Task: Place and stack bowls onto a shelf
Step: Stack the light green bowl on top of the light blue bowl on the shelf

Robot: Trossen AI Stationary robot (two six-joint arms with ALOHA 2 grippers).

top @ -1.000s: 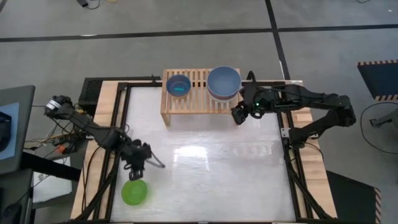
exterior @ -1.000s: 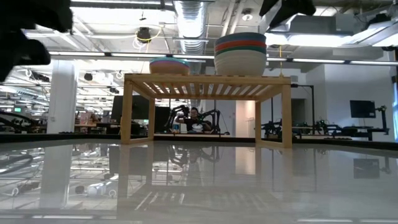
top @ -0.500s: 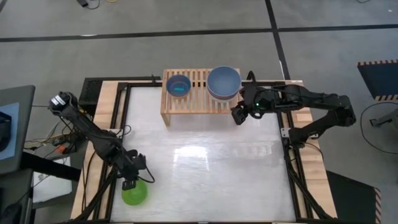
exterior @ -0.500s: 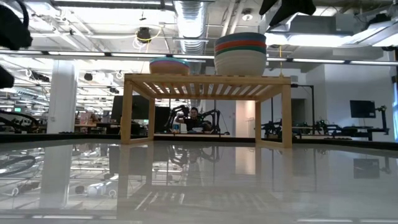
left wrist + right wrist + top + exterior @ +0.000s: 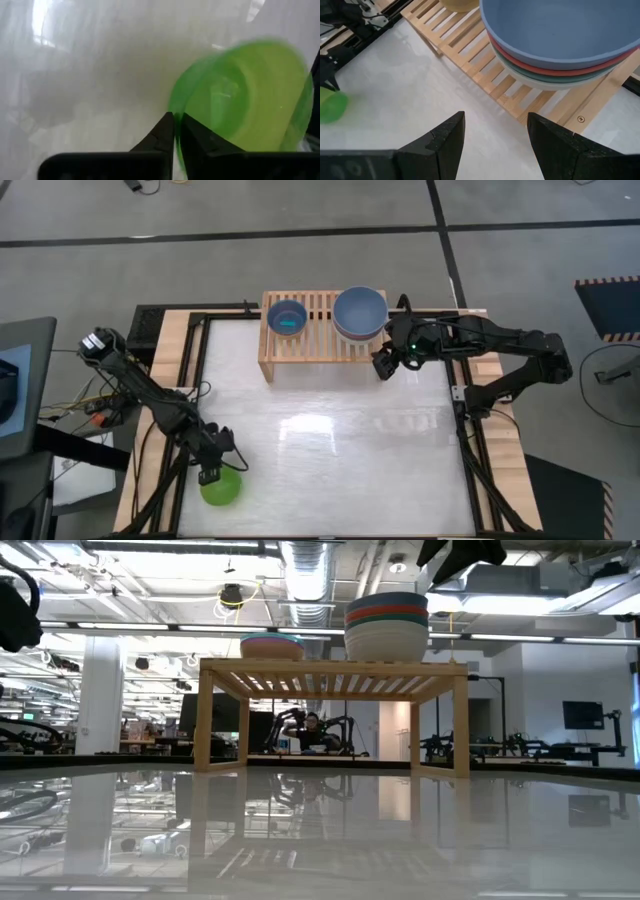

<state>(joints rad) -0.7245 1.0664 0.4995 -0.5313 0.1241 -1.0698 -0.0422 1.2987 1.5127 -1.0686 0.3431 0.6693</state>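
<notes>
high view | left hand (image 5: 213,473) pinching lime bowl (image 5: 221,488) rim | right hand (image 5: 381,366) wide

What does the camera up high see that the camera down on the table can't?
Only the high view shows the lime green bowl near the table's front left corner, with the left gripper at its rim, and the right gripper beside the shelf. Only the low view shows the big stack's separate layers from the side, the shelf's legs and the room behind. Both show the shelf, the small bowl stack and the big stack.
</notes>
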